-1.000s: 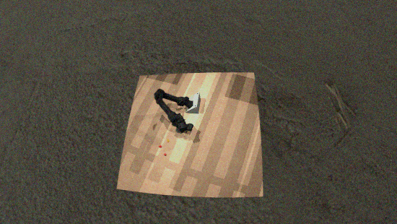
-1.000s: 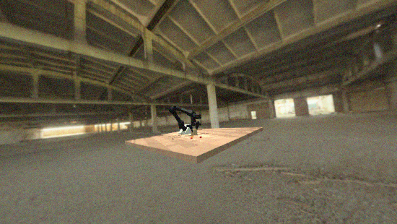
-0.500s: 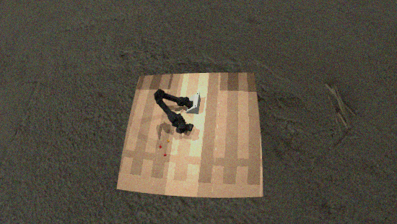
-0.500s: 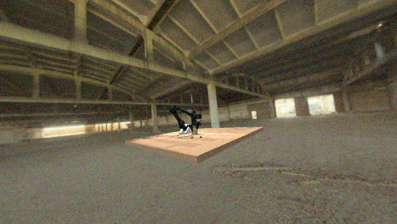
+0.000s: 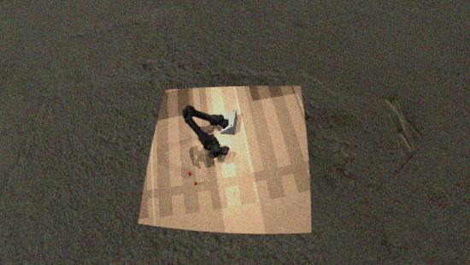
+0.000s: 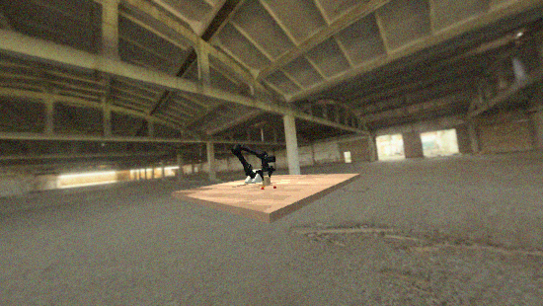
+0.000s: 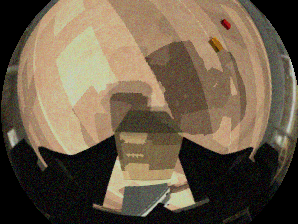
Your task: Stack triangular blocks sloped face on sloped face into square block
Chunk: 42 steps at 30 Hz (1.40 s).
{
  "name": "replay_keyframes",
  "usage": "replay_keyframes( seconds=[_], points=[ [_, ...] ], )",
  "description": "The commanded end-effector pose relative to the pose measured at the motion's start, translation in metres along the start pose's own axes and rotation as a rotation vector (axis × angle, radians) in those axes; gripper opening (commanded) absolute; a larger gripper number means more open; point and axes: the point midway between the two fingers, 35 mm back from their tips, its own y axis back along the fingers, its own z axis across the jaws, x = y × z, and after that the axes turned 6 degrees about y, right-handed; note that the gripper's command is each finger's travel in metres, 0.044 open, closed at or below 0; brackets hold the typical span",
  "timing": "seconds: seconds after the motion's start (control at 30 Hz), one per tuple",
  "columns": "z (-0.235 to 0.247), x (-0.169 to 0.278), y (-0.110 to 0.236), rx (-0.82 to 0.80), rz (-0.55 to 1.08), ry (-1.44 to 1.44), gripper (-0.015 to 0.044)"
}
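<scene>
A tan, square-looking block [image 7: 150, 152] [image 6: 267, 182] stands on the table between my fingers, its darker face turned toward the far side in the wrist view. It looks like the two triangular blocks together, but I cannot make out the seam between the sloped faces or whether the ends are even. My gripper [image 7: 147, 137] [image 6: 267, 176] is open, with one finger at each side of the block and close to it. In the top view the hand hides the block. Whether a finger still touches it is too small to tell.
Small red pieces [image 5: 190, 173] [image 5: 196, 183] [image 6: 274, 187] [image 7: 226, 24] and a small orange-yellow piece [image 5: 198, 167] [image 7: 215, 44] lie on the table [image 5: 282, 214] beyond the block. A grey-white angled object [image 5: 233, 125] [image 7: 142, 197] stands by the arm's base.
</scene>
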Motion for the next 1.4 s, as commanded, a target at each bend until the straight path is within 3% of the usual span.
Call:
replay_keyframes(
  seconds=[0.0, 0.07, 0.3, 0.6, 1.37],
  points=[
    [0.000, 0.000, 0.000, 0.001, 0.000, 0.000, 0.0394],
    [0.000, 0.000, 0.000, 0.001, 0.000, 0.000, 0.0440],
    [0.000, 0.000, 0.002, 0.000, 0.000, 0.001, 0.0440],
    [0.001, 0.000, 0.108, -0.003, 0.002, 0.002, 0.0440],
    [0.003, -0.002, 0.103, -0.008, -0.014, 0.010, 0.0440]
  ],
)
